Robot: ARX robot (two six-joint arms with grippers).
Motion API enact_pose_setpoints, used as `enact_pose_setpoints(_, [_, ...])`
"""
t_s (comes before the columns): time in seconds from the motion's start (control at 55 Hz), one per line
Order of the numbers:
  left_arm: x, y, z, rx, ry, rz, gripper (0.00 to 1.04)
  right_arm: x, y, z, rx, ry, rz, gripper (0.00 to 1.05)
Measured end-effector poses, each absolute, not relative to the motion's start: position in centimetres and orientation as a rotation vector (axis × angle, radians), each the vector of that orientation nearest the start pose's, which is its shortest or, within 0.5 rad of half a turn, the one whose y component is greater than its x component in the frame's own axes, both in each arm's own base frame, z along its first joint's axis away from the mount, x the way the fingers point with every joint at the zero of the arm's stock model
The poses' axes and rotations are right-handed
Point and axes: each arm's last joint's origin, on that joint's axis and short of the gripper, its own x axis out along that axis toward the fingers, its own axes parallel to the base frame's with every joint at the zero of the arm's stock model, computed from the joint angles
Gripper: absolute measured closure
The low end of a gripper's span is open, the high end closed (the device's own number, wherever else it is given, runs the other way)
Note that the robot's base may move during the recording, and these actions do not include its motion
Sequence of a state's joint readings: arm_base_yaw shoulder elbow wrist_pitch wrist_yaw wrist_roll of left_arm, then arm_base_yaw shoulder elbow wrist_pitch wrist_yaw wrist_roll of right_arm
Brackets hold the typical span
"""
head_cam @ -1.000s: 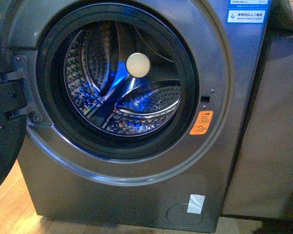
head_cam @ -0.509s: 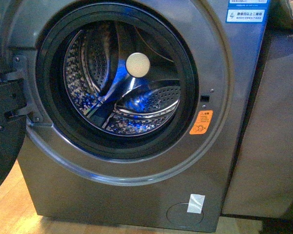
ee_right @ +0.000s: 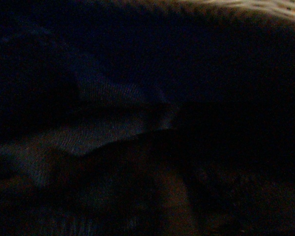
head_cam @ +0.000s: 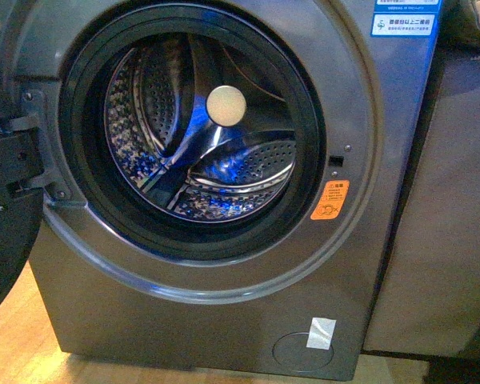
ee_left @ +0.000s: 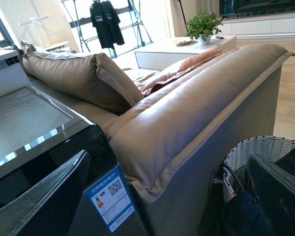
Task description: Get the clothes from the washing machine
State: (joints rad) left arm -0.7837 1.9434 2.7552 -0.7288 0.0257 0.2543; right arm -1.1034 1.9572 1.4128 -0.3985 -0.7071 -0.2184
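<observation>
washing machine (head_cam: 224,304) drum (head_cam: 200,152) looks empty; navy clothes (ee_left: 242,216) lie by wicker basket (ee_left: 255,147); left gripper (ee_left: 167,157) fingers apart; right gripper: view dark, cannot tell; probably drop-off stage; next: confirm clothes are in the basket, retract

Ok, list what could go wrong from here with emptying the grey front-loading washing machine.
1. The perforated steel drum looks empty, but its thick black rubber rim hides the lowest front part, so a piece could be missed.
2. The open black door hangs at the left, where a reach into the drum might strike it.
3. The right wrist view is dark, so the right gripper's hold cannot be checked.
</observation>
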Motion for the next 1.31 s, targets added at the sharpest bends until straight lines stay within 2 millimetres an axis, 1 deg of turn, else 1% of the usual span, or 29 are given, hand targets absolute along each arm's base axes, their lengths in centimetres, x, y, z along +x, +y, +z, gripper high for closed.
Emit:
enact_pose_setpoints(0.018, [23.9, -23.9, 57.6, 0.209, -0.182, -0.794, 0.07, 20.4, -35.7, 19.5, 0.505, 0.638, -0.302, 0.08])
enact_pose_setpoints(0.036, [23.9, -23.9, 57.6, 0.209, -0.182, -0.794, 0.07, 20.4, -35.3, 18.9, 0.420, 0.672, -0.305, 0.05])
enact_pose_setpoints(0.055, [23.9, -23.9, 57.6, 0.209, -0.182, -0.794, 0.07, 20.4, -35.0, 18.4, 0.357, 0.694, -0.309, 0.06])
enact_pose_setpoints(0.091, [23.9, -23.9, 57.6, 0.209, -0.182, -0.794, 0.07, 20.3, -34.5, 17.6, 0.162, 0.742, -0.328, 0.08])
enact_pose_setpoints(0.109, [23.9, -23.9, 57.6, 0.209, -0.182, -0.794, 0.07, 20.2, -34.2, 17.3, 0.035, 0.766, -0.337, 0.08])
enact_pose_setpoints(0.145, [23.9, -23.9, 57.6, 0.209, -0.182, -0.794, 0.07, 20.1, -34.0, 17.5, -0.127, 0.776, -0.323, 0.07])
enact_pose_setpoints(0.218, [23.8, -23.9, 57.7, 0.208, -0.183, -0.793, 0.07, 19.8, -33.4, 19.3, -0.308, 0.740, -0.268, 0.07])
enact_pose_setpoints(0.309, [23.9, -24.0, 57.6, 0.209, -0.180, -0.794, 0.07, 19.5, -32.3, 23.1, -0.403, 0.638, -0.239, 0.07])
enact_pose_setpoints(0.327, [23.9, -24.0, 57.6, 0.209, -0.180, -0.795, 0.07, 19.4, -32.0, 24.2, -0.413, 0.597, -0.230, 0.07])
enact_pose_setpoints(0.345, [23.9, -24.0, 57.6, 0.209, -0.180, -0.795, 0.07, 19.4, -31.6, 25.3, -0.410, 0.553, -0.223, 0.07])
enact_pose_setpoints(0.364, [23.9, -24.0, 57.6, 0.209, -0.180, -0.795, 0.07, 19.4, -31.3, 26.0, -0.406, 0.522, -0.217, 0.07])
enact_pose_setpoints(0.418, [23.9, -24.0, 57.6, 0.209, -0.180, -0.794, 0.07, 19.3, -30.6, 27.5, -0.383, 0.445, -0.191, 0.07])
enact_pose_setpoints(0.455, [23.9, -24.0, 57.6, 0.209, -0.180, -0.794, 0.07, 19.3, -30.0, 28.4, -0.332, 0.392, -0.170, 0.07])
enact_pose_setpoints(0.509, [23.9, -24.0, 57.6, 0.209, -0.180, -0.794, 0.07, 19.2, -28.8, 29.1, -0.263, 0.348, -0.136, 0.07])
enact_pose_setpoints(0.545, [24.0, -24.0, 57.6, 0.209, -0.180, -0.794, 0.07, 19.2, -28.0, 29.2, -0.217, 0.332, -0.110, 0.07])
enact_pose_setpoints(0.618, [24.0, -24.0, 57.6, 0.209, -0.179, -0.795, 0.07, 19.3, -25.3, 28.5, -0.119, 0.332, -0.029, 0.07])
enact_pose_setpoints(0.636, [24.0, -24.0, 57.6, 0.209, -0.179, -0.794, 0.07, 19.4, -24.9, 28.3, -0.107, 0.335, -0.017, 0.07])
enact_pose_setpoints(0.673, [24.0, -24.0, 57.6, 0.209, -0.179, -0.795, 0.07, 19.6, -23.5, 27.3, -0.068, 0.352, 0.027, 0.07])
enact_pose_setpoints(0.691, [24.0, -24.0, 57.6, 0.209, -0.179, -0.795, 0.07, 19.6, -23.1, 27.0, -0.060, 0.357, 0.038, 0.07])
enact_pose_setpoints(0.727, [24.0, -24.0, 57.6, 0.209, -0.179, -0.794, 0.07, 19.9, -21.7, 25.7, -0.032, 0.382, 0.079, 0.07])
enact_pose_setpoints(0.745, [24.0, -24.0, 57.6, 0.209, -0.179, -0.795, 0.07, 20.0, -21.3, 25.4, -0.026, 0.389, 0.089, 0.07])
enact_pose_setpoints(0.8, [24.0, -24.0, 57.6, 0.209, -0.179, -0.794, 0.07, 20.6, -19.5, 23.2, -0.008, 0.431, 0.129, 0.07])
enact_pose_setpoints(0.909, [24.0, -24.0, 57.5, 0.210, -0.179, -0.794, 0.07, 21.0, -17.3, 20.2, 0.008, 0.461, 0.157, 0.07])
enact_pose_setpoints(0.964, [24.0, -24.0, 57.5, 0.210, -0.179, -0.794, 0.07, 21.1, -16.5, 19.5, 0.016, 0.431, 0.166, 0.07])
enact_pose_setpoints(1.036, [24.0, -24.0, 57.5, 0.210, -0.179, -0.795, 0.07, 20.9, -15.2, 19.6, -0.006, 0.337, 0.161, 0.07])
enact_pose_setpoints(1.073, [24.0, -24.0, 57.5, 0.210, -0.179, -0.794, 0.07, 20.6, -14.5, 20.0, -0.006, 0.279, 0.165, 0.07])
enact_pose_setpoints(1.145, [24.0, -24.0, 57.5, 0.210, -0.179, -0.794, 0.07, 19.6, -12.6, 21.5, -0.020, 0.137, 0.176, 0.07])
enact_pose_setpoints(1.218, [24.0, -24.0, 57.5, 0.210, -0.179, -0.794, 0.07, 18.2, -10.0, 22.8, -0.014, 0.013, 0.179, 0.07])
enact_pose_setpoints(1.309, [24.0, -24.0, 57.5, 0.210, -0.179, -0.794, 0.07, 16.8, -7.2, 22.7, 0.057, -0.038, 0.188, 0.07])
